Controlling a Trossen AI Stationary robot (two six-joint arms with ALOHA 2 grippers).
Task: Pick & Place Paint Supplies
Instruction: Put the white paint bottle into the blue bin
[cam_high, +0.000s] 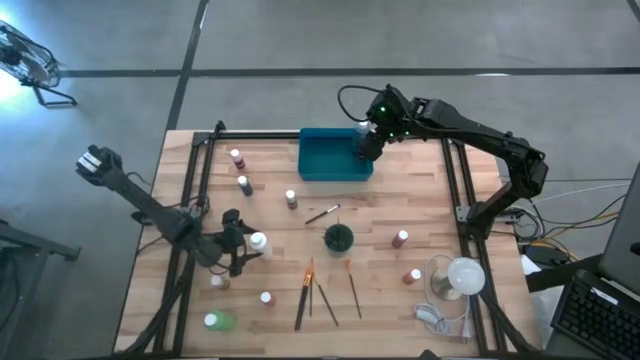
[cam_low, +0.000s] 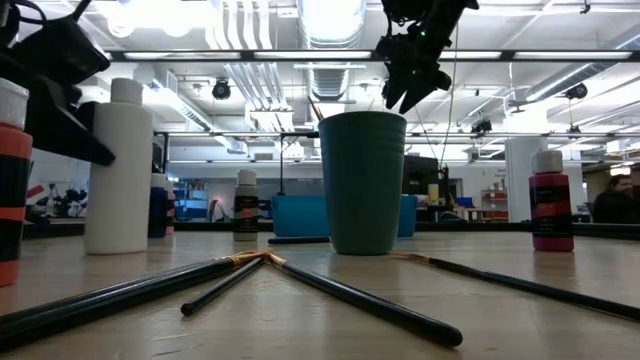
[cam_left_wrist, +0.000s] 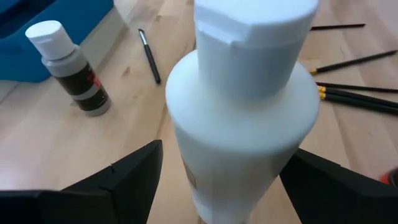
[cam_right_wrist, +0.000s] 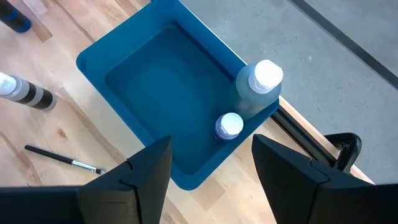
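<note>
Wooden tabletop (cam_high: 400, 205) is carrying your scattered bottles and brushes. Your left gripper (cam_high: 243, 250) is spreading its fingers wide around the white bottle (cam_left_wrist: 242, 118), not clamping. Your right gripper (cam_high: 366, 145) is hovering, fingers parted and empty, over the teal tray (cam_right_wrist: 155, 93) holding two bottles (cam_right_wrist: 258, 87).

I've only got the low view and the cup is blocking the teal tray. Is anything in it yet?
Observer: Yes. A taller grey bottle and a shorter white-capped bottle stand together in one corner of the teal tray.
Operator: Is the right gripper carrying anything?
Observer: No. The right gripper hangs above the tray, open, with nothing between its fingers.
Operator: And the left one?
Observer: The left gripper is open and straddles the big white bottle, which stands on the table. A gap shows on one side, so it is not gripped yet.
</note>
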